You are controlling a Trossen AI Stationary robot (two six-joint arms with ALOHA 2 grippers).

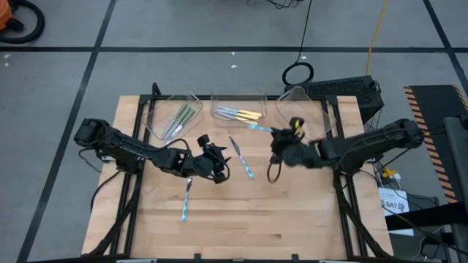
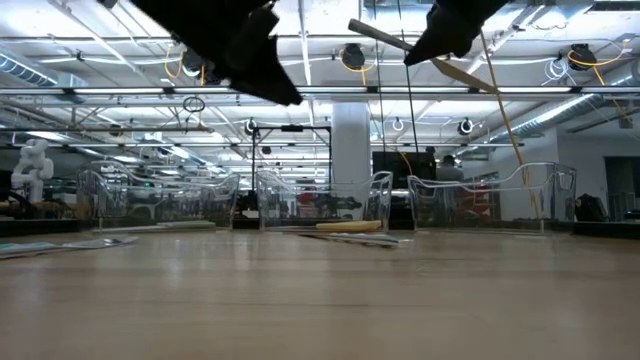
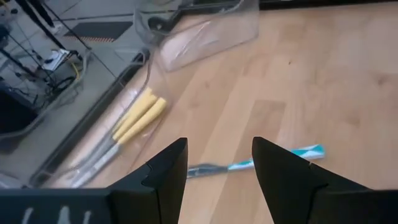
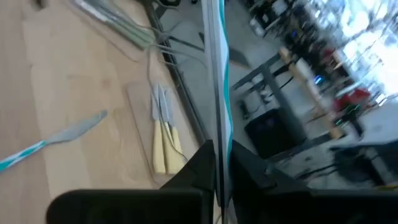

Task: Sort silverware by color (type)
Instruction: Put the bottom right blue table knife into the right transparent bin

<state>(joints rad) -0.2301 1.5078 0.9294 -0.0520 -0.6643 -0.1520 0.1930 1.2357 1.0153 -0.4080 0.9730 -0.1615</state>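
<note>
My right gripper (image 1: pixel 278 139) is raised over the table's far right and shut on a light-blue-handled utensil (image 4: pixel 217 74), near the empty right-hand clear tray (image 1: pixel 303 109). My left gripper (image 3: pixel 217 168) stands open above the table's middle. Just beyond its fingers a second blue-handled utensil (image 3: pixel 261 163) lies flat on the wood. A third blue one (image 1: pixel 186 203) lies nearer the front. Green-handled utensils (image 1: pixel 179 117) lie in the left tray and yellow-handled ones (image 1: pixel 240 114) in the middle tray. My right gripper pinches the utensil between its two fingers on the light-blue handle (image 4: pixel 224 134). The rest of the utensil sticks out on both sides of the fingers, across them. It is lifted clear of the table, pointing toward the far trays (image 1: pixel 257 126).
The three clear trays stand in a row along the table's far edge. The black table frame and cables show past the far edge (image 1: pixel 336 88). Bare wood lies across the near half of the table (image 1: pixel 278 219).
</note>
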